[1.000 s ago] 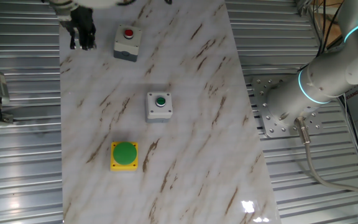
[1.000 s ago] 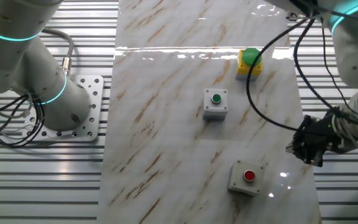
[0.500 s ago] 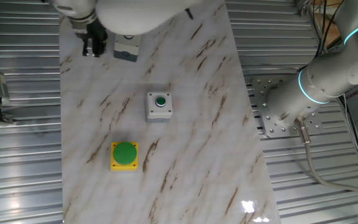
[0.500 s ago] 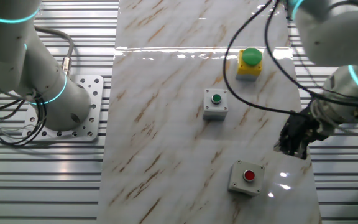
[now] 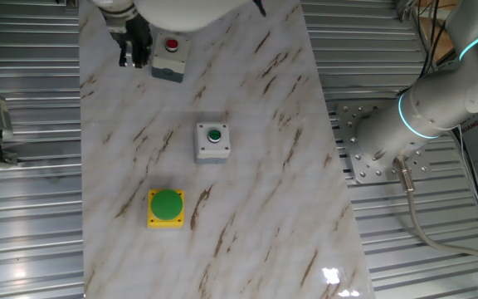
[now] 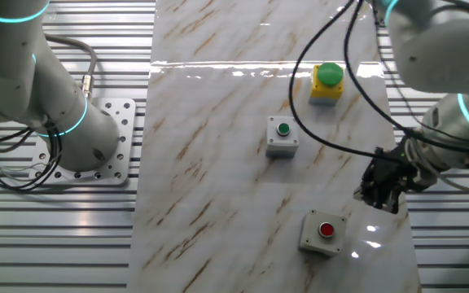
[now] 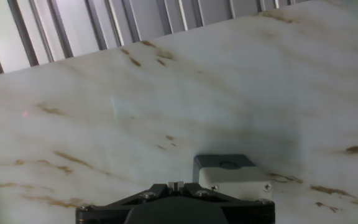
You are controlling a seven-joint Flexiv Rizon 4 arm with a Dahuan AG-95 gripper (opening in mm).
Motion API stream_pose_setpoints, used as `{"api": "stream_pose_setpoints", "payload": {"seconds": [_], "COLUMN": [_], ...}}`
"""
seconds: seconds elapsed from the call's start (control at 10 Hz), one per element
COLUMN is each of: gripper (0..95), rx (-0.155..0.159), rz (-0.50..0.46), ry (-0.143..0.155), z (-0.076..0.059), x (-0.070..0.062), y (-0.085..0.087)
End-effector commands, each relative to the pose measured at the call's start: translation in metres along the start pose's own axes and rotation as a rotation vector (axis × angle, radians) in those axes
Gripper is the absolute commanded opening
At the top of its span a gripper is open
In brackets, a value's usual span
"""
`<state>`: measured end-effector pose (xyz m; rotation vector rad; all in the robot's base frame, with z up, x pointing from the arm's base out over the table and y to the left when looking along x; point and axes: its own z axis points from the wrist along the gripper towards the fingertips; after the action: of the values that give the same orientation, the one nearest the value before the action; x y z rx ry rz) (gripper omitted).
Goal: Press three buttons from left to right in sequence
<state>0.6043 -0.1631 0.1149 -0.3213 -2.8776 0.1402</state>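
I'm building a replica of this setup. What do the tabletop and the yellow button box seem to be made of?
The tabletop looks like glossy marble or a marble-look laminate: white with brown veins and bright glare. The yellow button box seems to be moulded plastic, yellow over a grey base, with a smooth green dome; which plastic is unclear.

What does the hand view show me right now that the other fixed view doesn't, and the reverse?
Only the hand view: a close look along the hand at one grey box just ahead, its side wall facing the camera, its button colour not readable.

Only the other fixed view: all three boxes at once, red button box, small green button box, yellow box, with the gripper above and beside the red one.

Both: the marble tabletop and a grey box.
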Motion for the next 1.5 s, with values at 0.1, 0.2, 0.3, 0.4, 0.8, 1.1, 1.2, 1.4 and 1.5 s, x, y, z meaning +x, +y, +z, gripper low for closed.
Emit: {"api": "stream_pose_setpoints", "payload": {"seconds": [0.1,0.2,0.3,0.4,0.8,1.1,1.2,1.4,1.5], "gripper": [0.0,0.0,0.0,0.0,0.0,0.0,0.0,0.0,0.0], "rx": [0.009,0.007,0.004,0.000,-0.012,-0.005,-0.006,-0.010,-0.019], "rz": [0.048,0.048,0.043,0.032,-0.001,-0.006,-0.009,-0.008,-0.011], "ry": [-0.032,-0.039,-0.040,-0.042,-0.056,-0.059,-0.056,-0.053,-0.049], "z": [-0.0001,-0.0001,-0.0001,0.0005,0.0009,0.0013,0.0014,0.0014,0.0014], "x": [0.0016,0.0016,0.0016,0.0012,0.0011,0.0010,0.0010,0.0010,0.0010], "y": [-0.0003,-0.0003,-0.0003,-0.0003,-0.0002,-0.0004,-0.0004,-0.0004,-0.0004]}}
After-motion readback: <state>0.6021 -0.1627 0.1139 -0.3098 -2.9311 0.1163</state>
